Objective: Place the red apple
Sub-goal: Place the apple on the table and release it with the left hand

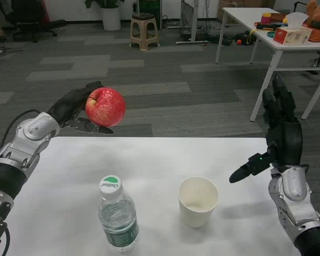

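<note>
Black fingers of the left hand [77, 109] wrap the round, glossy red apple [105, 106], holding it above the far left edge of the white desk [149, 160]. It looks firm, fairly light and slick-skinned, so a cupped grip around its middle suits. Right hand [280, 130] hangs released, fingers spread. Nearer stand a clear plastic water bottle [117, 216] and a white paper cup [198, 201].

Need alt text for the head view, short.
The robot's left hand holds a red apple above the far left edge of a white table. Its right hand is raised open at the right, and a water bottle and paper cup stand near the front.
</note>
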{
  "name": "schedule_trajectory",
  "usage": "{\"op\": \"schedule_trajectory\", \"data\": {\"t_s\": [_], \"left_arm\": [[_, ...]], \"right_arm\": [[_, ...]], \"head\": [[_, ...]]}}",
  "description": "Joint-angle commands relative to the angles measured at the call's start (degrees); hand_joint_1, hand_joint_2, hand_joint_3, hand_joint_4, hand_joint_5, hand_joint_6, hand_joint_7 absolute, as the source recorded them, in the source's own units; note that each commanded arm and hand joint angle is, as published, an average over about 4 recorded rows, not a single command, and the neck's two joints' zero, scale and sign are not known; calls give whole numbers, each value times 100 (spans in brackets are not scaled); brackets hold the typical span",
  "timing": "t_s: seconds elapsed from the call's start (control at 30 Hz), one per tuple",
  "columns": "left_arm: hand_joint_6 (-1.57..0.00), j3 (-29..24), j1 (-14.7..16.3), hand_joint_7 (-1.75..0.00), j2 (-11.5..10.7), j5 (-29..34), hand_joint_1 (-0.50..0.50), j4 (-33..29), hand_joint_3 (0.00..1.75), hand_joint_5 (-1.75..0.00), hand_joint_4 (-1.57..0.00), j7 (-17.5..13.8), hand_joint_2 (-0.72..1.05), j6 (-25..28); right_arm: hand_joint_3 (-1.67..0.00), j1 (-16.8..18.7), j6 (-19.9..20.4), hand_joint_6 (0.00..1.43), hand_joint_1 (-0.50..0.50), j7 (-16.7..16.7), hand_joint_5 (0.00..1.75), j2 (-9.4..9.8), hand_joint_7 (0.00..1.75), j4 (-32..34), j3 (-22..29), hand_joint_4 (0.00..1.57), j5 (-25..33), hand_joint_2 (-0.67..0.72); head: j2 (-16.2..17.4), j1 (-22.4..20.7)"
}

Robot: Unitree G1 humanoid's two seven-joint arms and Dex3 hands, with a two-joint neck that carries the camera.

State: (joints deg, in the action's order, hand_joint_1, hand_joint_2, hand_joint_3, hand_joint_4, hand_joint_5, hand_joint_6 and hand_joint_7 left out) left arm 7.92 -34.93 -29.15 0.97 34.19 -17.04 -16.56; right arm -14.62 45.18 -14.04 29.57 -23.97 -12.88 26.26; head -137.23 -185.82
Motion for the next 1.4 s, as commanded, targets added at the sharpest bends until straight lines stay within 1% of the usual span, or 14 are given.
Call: {"op": "schedule_trajectory", "data": {"t_s": [0.03,0.07,0.1,0.6,0.87,1.0,1.13,1.27,1.4], "left_arm": [[-131,-115,206,-168,24,-44,-43,-97,9,-144,-27,16,105,65],[-131,-115,206,-168,24,-44,-43,-97,9,-144,-28,16,105,65],[-131,-115,206,-168,24,-44,-43,-97,9,-144,-29,16,105,65],[-131,-111,210,-168,24,-35,-43,-97,9,-144,-30,12,105,61],[-131,-115,313,-168,2,-27,-43,-97,9,-144,-30,-24,105,65],[-131,-137,465,-168,-64,0,-43,-159,9,-144,-30,-103,105,65],[-131,-203,671,-168,-179,96,-43,-268,9,-144,-30,-292,105,65],[-134,-243,942,-168,-319,180,-43,-407,9,-144,-30,-518,105,65],[-134,-271,1181,-168,-343,186,-43,-490,9,-144,-31,-663,105,65]], "right_arm": [[0,-15,-9,0,-42,15,0,-22,0,-64,-121,0,28,72],[0,-15,-9,0,-42,15,0,-22,0,-64,-123,0,28,72],[0,-15,-9,0,-42,15,0,-22,0,-64,-125,0,28,72],[0,-32,-9,0,-42,15,0,-22,0,-73,-140,0,28,72],[0,-32,-9,0,-42,15,0,-22,0,-88,-145,0,28,72],[0,-28,-9,0,-42,15,0,-17,0,-108,-149,0,28,72],[0,-28,-9,0,-42,15,0,-8,0,-152,-180,0,28,72],[0,-13,-9,0,-42,15,0,-6,0,-190,-189,0,28,72],[0,18,-9,0,-42,15,0,-19,0,-222,-189,0,28,72]], "head": [[-487,-439],[-446,-420],[-304,-318],[-291,-354],[-51,-319],[166,-345],[408,-442],[760,-524],[940,-532]]}}
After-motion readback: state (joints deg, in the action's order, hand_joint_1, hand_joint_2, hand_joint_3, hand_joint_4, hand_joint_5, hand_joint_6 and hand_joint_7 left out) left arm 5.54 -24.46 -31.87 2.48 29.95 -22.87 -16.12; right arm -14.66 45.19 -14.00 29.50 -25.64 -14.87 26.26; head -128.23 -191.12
